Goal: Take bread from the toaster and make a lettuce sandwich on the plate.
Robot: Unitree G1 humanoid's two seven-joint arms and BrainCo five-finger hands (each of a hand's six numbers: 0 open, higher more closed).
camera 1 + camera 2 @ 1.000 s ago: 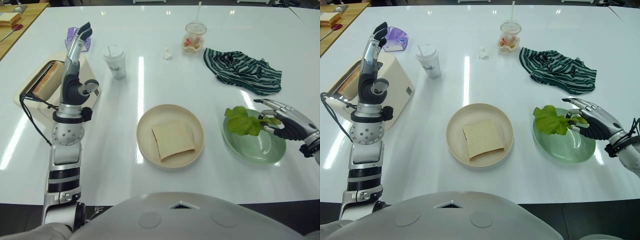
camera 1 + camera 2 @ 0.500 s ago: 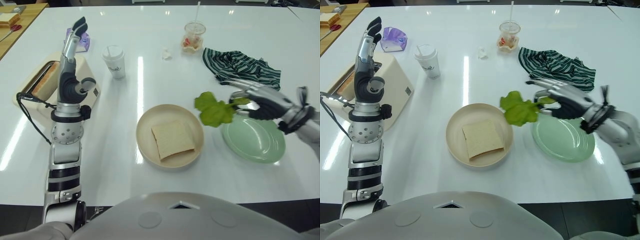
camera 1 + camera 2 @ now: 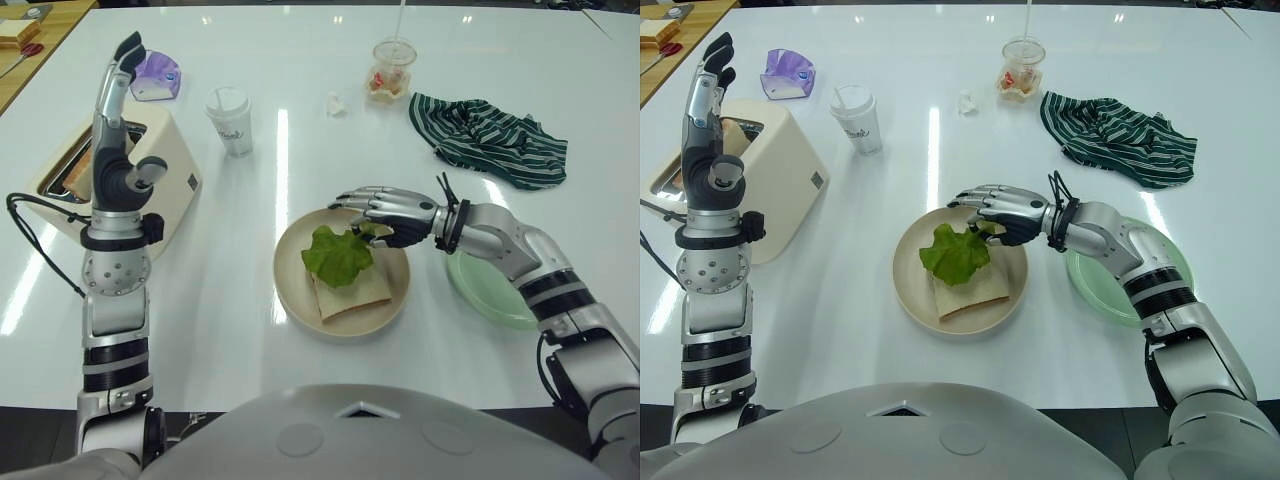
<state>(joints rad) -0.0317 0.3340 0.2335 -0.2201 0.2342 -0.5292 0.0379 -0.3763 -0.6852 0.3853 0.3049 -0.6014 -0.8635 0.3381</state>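
Note:
A cream toaster [image 3: 168,165] stands at the left with a bread slice [image 3: 77,173] in its slot. My left hand [image 3: 116,165] is raised upright in front of the toaster, fingers extended, holding nothing. A beige plate [image 3: 288,288] in the middle carries a bread slice [image 3: 357,294]. A green lettuce leaf [image 3: 338,256] is held over that slice. My right hand [image 3: 392,214] hovers over the plate's right rim, fingers pinched on the leaf's stem end. Under my right forearm sits a bare green plate [image 3: 482,291].
A lidded paper cup [image 3: 232,122] stands right of the toaster, a purple wrapper [image 3: 158,75] behind it. Farther back are a crumpled tissue [image 3: 335,105] and a clear cup with a straw [image 3: 390,70]. A striped cloth [image 3: 492,136] lies at the back right. My left arm's cable [image 3: 28,235] loops left.
My right hand lifted the lettuce off the green plate and carried it left, and the leaf is now held over the bread on the beige plate. My left arm drifted slightly left.

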